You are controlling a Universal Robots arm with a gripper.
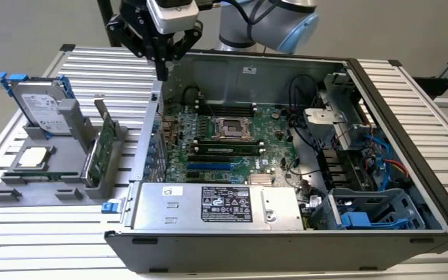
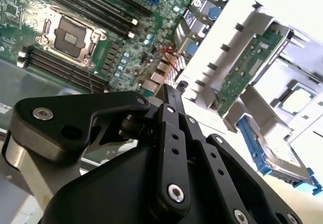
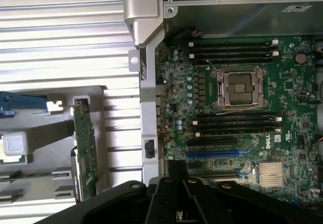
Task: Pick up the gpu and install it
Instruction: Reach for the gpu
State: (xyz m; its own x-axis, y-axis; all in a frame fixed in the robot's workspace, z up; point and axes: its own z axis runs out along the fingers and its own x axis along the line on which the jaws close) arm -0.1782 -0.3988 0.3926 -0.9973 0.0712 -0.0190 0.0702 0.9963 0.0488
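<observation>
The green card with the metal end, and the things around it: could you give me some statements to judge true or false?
1. The green card stands on edge in the grey holder, outside the computer case. True.
2. The gripper grips the green card. False: it is shut on nothing, up above the case's wall.
3. The hard drive sits inside the case. False: it stands in the grey holder.
4. The case is open, its circuit board showing. True.

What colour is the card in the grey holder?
Green gpu; first wrist view shows it best.
</observation>
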